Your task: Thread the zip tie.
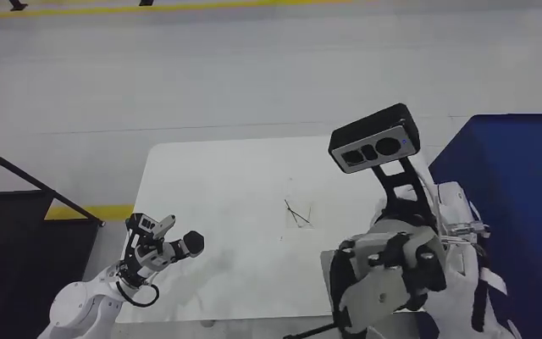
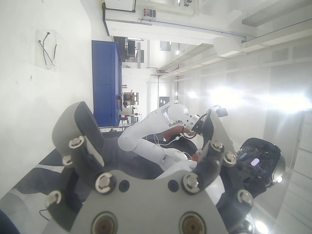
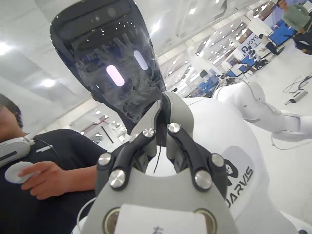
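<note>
Left jaws gape wide, empty, over the table [image 1: 220,186] edge; right jaws are clamped on a thin black zip tie [image 3: 157,157]. Spare ties [image 1: 296,213] lie mid-table.

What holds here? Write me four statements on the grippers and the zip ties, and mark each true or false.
1. The left gripper is open and holds nothing. True.
2. The zip ties on the table lie in a neat parallel row. False: they cross one another.
3. The right gripper has its fingers spread wide. False: they are shut, with a thin black strand between them.
4. The zip ties on the table lie apart from the left gripper. True.
</note>
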Robot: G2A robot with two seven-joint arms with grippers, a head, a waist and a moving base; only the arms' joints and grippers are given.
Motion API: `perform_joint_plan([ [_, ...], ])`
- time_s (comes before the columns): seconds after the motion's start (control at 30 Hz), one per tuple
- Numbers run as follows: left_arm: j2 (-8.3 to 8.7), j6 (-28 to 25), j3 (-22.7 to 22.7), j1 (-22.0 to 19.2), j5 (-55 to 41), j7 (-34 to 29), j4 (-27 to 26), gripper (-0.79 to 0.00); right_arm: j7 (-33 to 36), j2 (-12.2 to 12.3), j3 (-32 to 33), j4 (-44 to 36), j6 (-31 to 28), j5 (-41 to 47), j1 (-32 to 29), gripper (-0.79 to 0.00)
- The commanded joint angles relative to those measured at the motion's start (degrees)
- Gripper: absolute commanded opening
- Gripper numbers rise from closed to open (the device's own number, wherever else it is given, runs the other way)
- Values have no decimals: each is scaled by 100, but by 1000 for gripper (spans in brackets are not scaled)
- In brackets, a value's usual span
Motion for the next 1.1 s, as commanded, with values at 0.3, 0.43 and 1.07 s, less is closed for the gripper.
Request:
perform_joint_plan([
  [0.3,0,0,0,0,0,0,0,0,226,-53,335,-169,-2197,-2186,552,-785],
  [0.43,0,0,0,0,0,0,0,0,254,-45,579,-304,-3040,-3130,588,-785],
  [1.07,0,0,0,0,0,0,0,0,664,27,180,287,-1899,-2199,564,-785],
])
